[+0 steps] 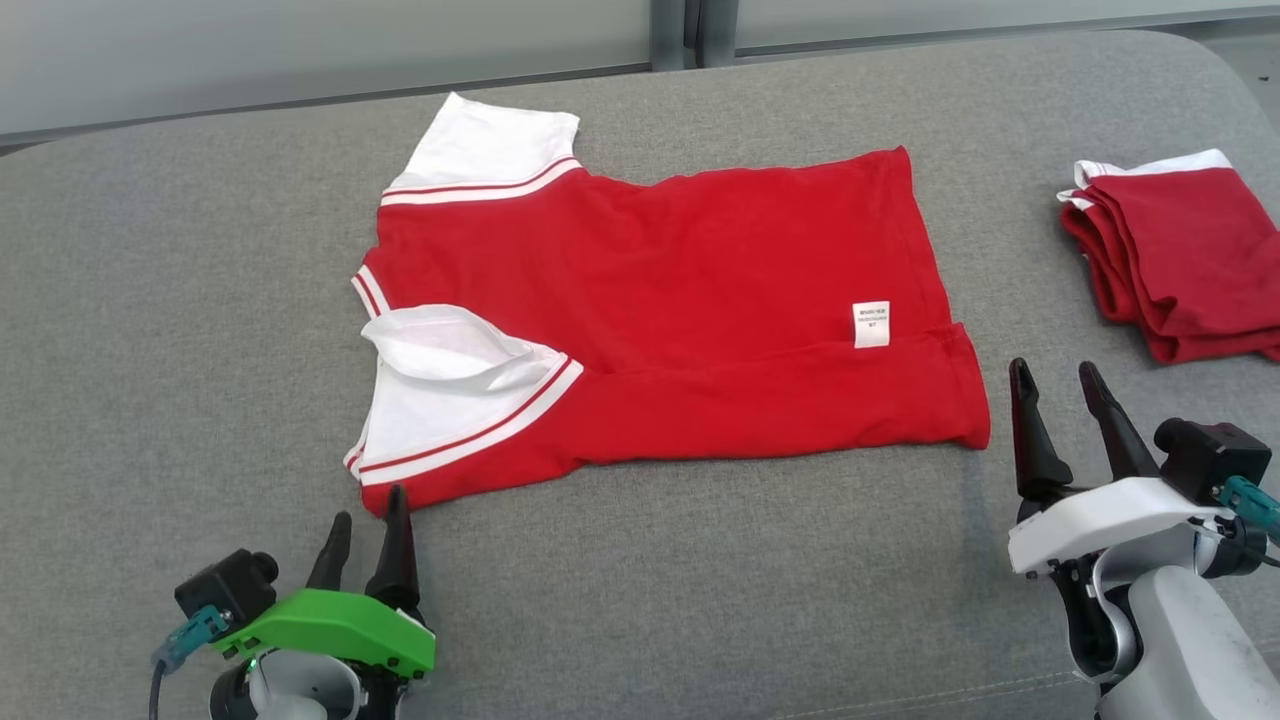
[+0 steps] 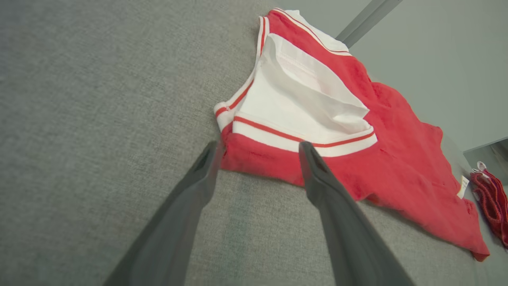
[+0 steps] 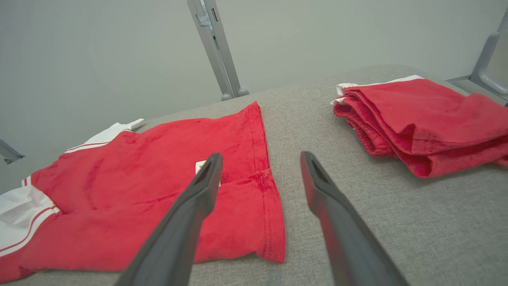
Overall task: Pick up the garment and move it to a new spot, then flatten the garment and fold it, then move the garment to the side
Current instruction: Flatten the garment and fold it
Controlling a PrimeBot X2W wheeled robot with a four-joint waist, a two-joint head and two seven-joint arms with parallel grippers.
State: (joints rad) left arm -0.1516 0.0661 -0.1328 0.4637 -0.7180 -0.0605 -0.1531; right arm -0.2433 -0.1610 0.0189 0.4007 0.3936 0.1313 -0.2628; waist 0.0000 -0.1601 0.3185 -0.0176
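Now, shirt: one red shirt [image 1: 680, 300] with white sleeves lies spread on the grey bench [image 1: 200, 300], neck end to the left and hem to the right.
Near edge of shirt: a long strip looks turned in over the body, and the near sleeve [image 1: 450, 390] lies folded onto it. I judge the flattening done and the folding begun.
Far sleeve: one white sleeve [image 1: 490, 145] sticks out from the shirt's far corner, not yet tucked in.
Tag: one small white tag [image 1: 871, 324] shows near the shirt's hem, so an inner or back face is probably up.
Left claw: the left claw [image 1: 368, 505] is spread wide and holds nothing. Its tips sit at the shirt's near neck-end corner, straddling the edge in the left wrist view. Whether they touch the cloth I cannot tell.
Right claw: the right claw [image 1: 1053, 367] is also spread and empty, just beside the shirt's near hem corner but clear of it.
Why so placed: one claw at each near corner suits pinching both ends together and carrying that edge over the shirt.
Folded pile: one red and white pile [image 1: 1180, 250] lies well to the right of the shirt's hem, likely showing where finished pieces go. How many pieces it holds I cannot tell.
Count: one shirt, two sleeves, one tag, two claws, one pile.
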